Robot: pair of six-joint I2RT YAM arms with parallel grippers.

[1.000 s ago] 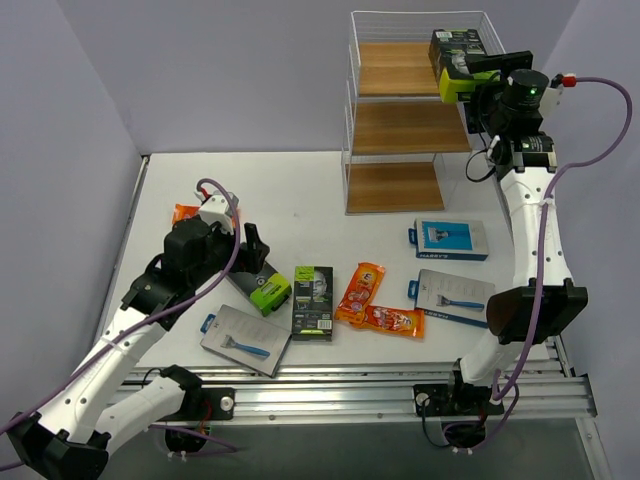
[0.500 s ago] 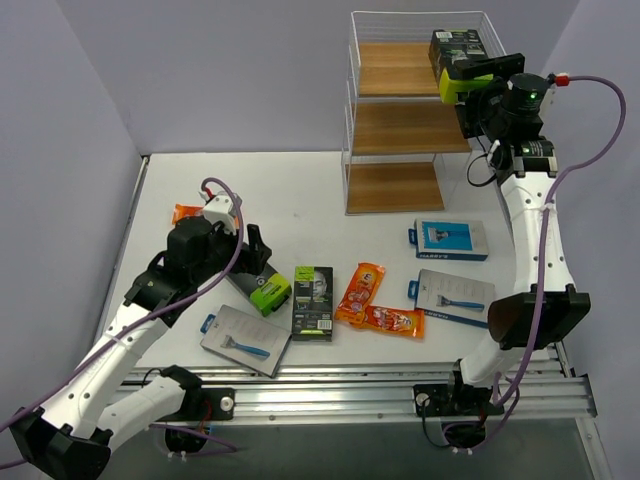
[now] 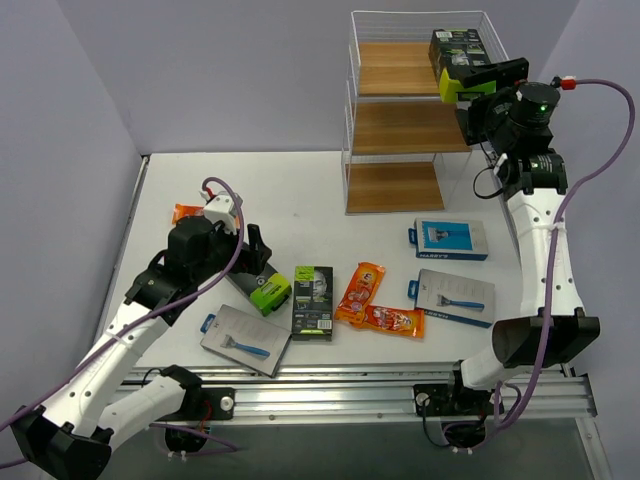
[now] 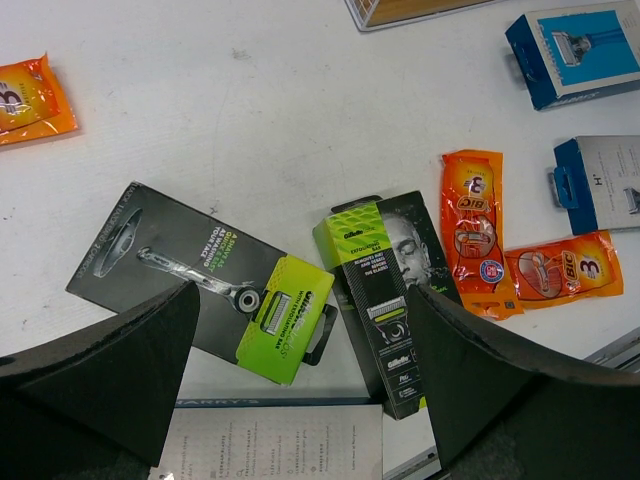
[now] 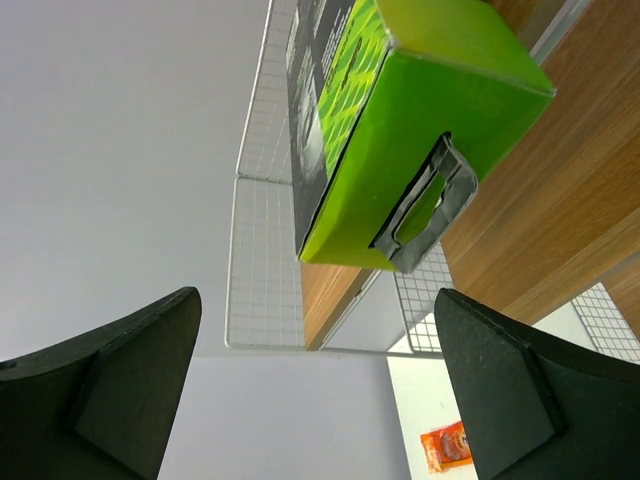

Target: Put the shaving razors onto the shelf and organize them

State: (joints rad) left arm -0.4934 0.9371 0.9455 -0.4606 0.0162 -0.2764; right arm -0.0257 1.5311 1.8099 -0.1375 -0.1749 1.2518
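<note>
Bench (image 3: pixel 300 190), near to far: 3 razor cards (image 3: pixel 245 340), 2 black-lime boxes (image 3: pixel 313 300), 3 orange packets (image 3: pixel 362 290), left jaws wide above them; shelf (image 3: pixel 400 125), top tier: 1 box (image 3: pixel 458 48), right jaws wide, empty, drawn slightly back since.

Green box (image 3: pixel 460 50) across shelf (image 3: pixel 405 128) top-right

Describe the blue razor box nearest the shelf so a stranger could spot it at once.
Find the three-tier wooden shelf at the back right of the table. On the tabletop just in front of its bottom board lies a flat box. Its face is blue, unlike the grey-faced card lying nearer the front edge.
</note>
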